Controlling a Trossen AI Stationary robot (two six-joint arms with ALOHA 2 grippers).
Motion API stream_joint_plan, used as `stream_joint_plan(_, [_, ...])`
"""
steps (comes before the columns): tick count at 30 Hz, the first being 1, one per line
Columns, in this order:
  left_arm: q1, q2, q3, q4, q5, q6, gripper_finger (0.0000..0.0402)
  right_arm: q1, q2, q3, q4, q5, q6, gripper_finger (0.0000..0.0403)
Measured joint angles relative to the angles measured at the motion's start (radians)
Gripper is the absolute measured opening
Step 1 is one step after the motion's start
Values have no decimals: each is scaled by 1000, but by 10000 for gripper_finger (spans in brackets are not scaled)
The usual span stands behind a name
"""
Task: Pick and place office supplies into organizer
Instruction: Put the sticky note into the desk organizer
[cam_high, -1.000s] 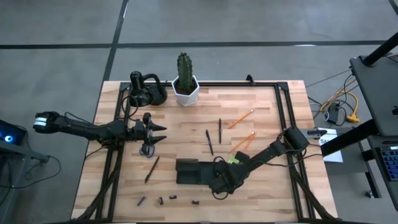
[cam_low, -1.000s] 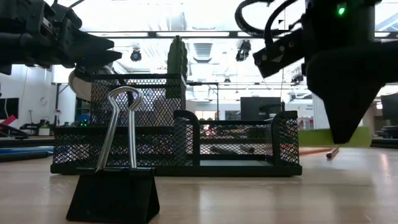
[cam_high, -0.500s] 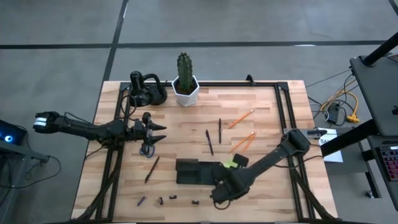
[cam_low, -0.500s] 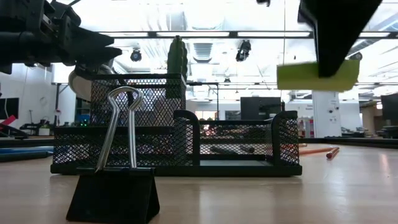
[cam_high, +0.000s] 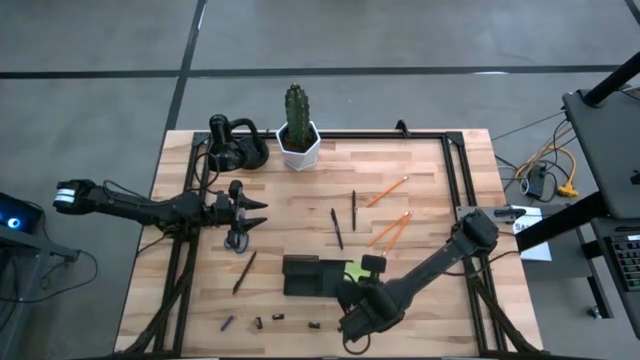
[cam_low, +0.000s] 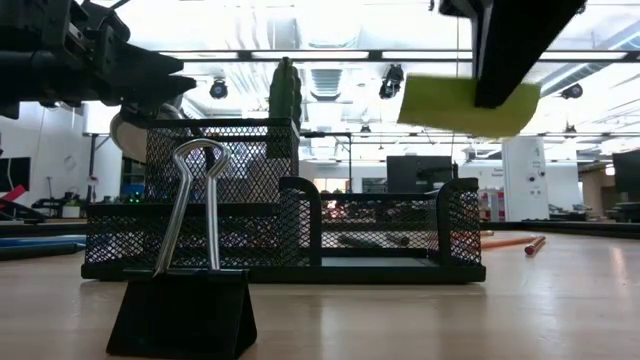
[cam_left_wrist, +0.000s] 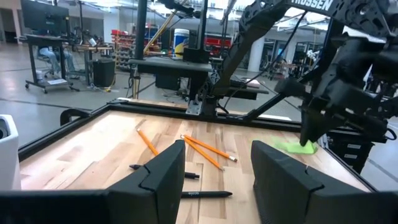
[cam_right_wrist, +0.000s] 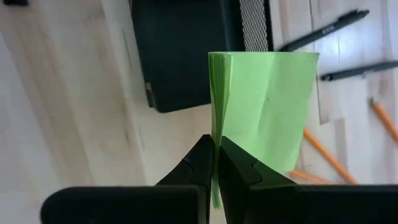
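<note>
1. High view: the right gripper (cam_high: 352, 290) sits low in the frame, just right of centre, its dark arm running down-left from the table's right edge.
2. Its fingers are pinched together on a lime-green sticky-note pad (cam_high: 356, 269), which shows as a small bright patch at the right end of the organizer (cam_high: 305, 275) (a flat black tray in the lower middle of the picture).
3. In the right wrist view the two fingers (cam_right_wrist: 202, 163) meet on the pad's (cam_right_wrist: 261, 106) edge, and the pad hangs clear above the wood with the organizer's (cam_right_wrist: 186, 50) dark box and mesh wall behind it.
4. In the low view the pad (cam_low: 455, 105) floats in the upper right of the frame, tilted a little, above the right end of the mesh organizer (cam_low: 290, 235) and not touching it.
5. The left gripper (cam_high: 250, 213) waits at centre left of the high view, fingers spread and holding nothing, right by the blue-handled scissors (cam_high: 236, 238).
6. Two dark pens (cam_high: 345, 220) lie near the middle of the table and orange pencils (cam_high: 388, 210) to their right, well apart from the tray.
7. Another pen (cam_high: 244, 272) lies left of the organizer, and tiny dark clips (cam_high: 268, 321) are strung along the bottom edge.
8. A large binder clip (cam_low: 185, 300) stands at lower left of the low view.
9. At the table's top edge stand a cactus pot (cam_high: 298, 140) and a black desk gadget (cam_high: 235, 145).
</note>
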Motion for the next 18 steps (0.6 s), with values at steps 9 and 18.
stream_joint_plan(9, [0,7,0,-2,0,0,169,-3,17,-1,124,21,-148,8])
stream_joint_plan(18, [0,7,0,-1,0,0,169,-46,17,-1,187,47,-204,8])
